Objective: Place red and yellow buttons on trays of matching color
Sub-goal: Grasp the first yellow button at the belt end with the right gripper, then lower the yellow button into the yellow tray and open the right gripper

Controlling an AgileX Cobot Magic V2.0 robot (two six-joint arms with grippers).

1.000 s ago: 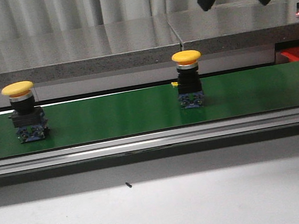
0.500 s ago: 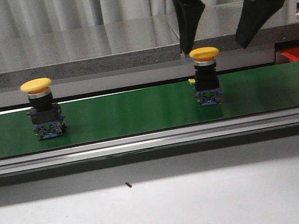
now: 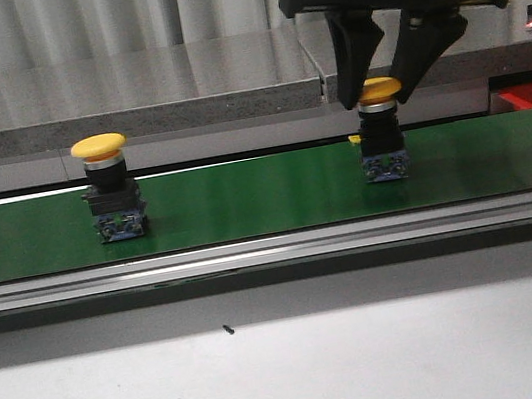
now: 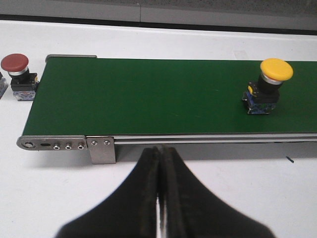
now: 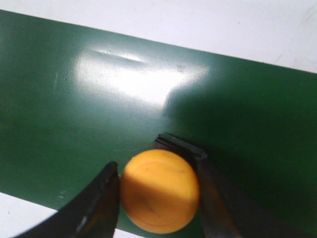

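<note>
Belt point(image 3: 246, 198) is dark green with a silver-grey rail point(image 3: 254, 254) along its near edge; table point(image 3: 294, 377) is plain white. Both buttons on the belt, left point(image 3: 98, 145) and right point(image 3: 377, 91), have yellow caps on black bodies with blue bases. Off the belt's end sits a button with a dark red cap point(image 4: 14, 62); both grippers, left point(image 4: 159, 198) and right point(image 3: 382, 90), are black.

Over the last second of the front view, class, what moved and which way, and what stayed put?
Both yellow buttons rode the green belt rightward: the left button and the right button. The right gripper came down from the top edge, and its fingers now grip the right button's yellow cap. The grey ledge and the belt's frame stayed as they were.
</note>
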